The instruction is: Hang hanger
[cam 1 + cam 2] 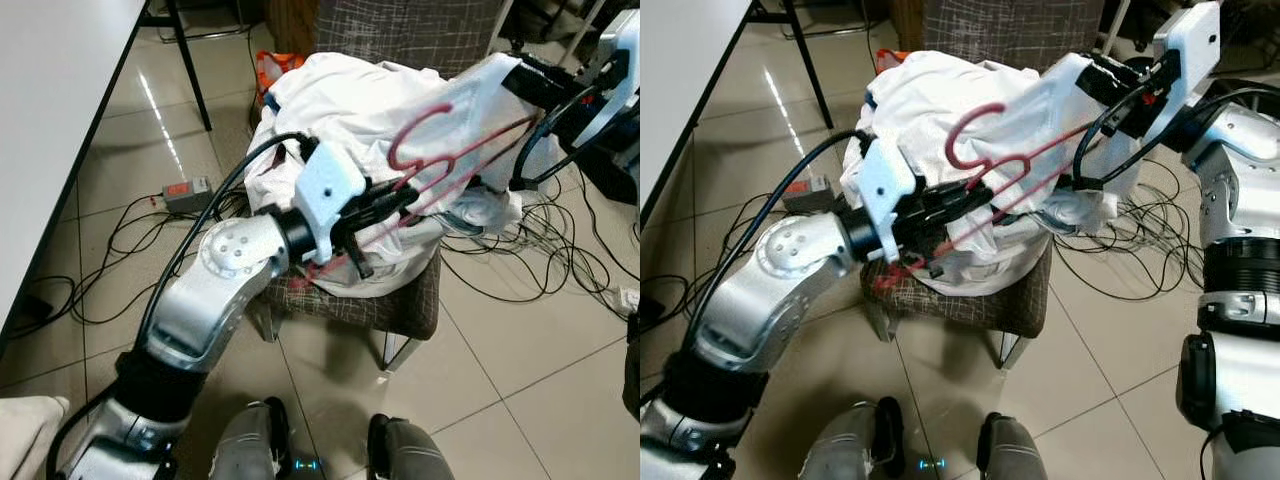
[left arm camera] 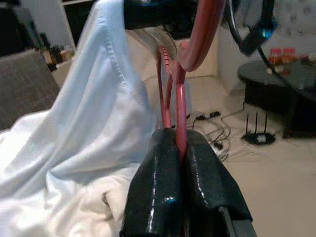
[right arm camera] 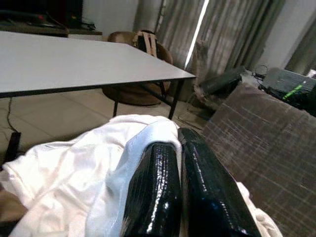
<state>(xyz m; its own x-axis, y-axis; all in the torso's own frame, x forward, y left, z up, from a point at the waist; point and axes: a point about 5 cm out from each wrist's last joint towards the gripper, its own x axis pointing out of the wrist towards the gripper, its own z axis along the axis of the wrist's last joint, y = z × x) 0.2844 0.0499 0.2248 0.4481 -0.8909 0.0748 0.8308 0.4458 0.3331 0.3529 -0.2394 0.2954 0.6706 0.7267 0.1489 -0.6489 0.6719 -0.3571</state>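
There is one red hanger point(image 1: 990, 170), one white shirt point(image 1: 350, 95), one chair point(image 1: 400, 300) and two grippers, left point(image 1: 385, 205) and right point(image 1: 1090, 75).

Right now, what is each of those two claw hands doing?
Left gripper: closed on the thin red plastic hanger.
Right gripper: closed, pinching the white cotton shirt.

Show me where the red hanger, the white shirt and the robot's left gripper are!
red hanger point(image 1: 980, 125): right eye view, on the curved hook.
white shirt point(image 1: 345, 95): left eye view, on the bunched cloth on the chair.
left gripper point(image 2: 180, 148): left wrist view, between its fingertips, pinching the hanger's bar.
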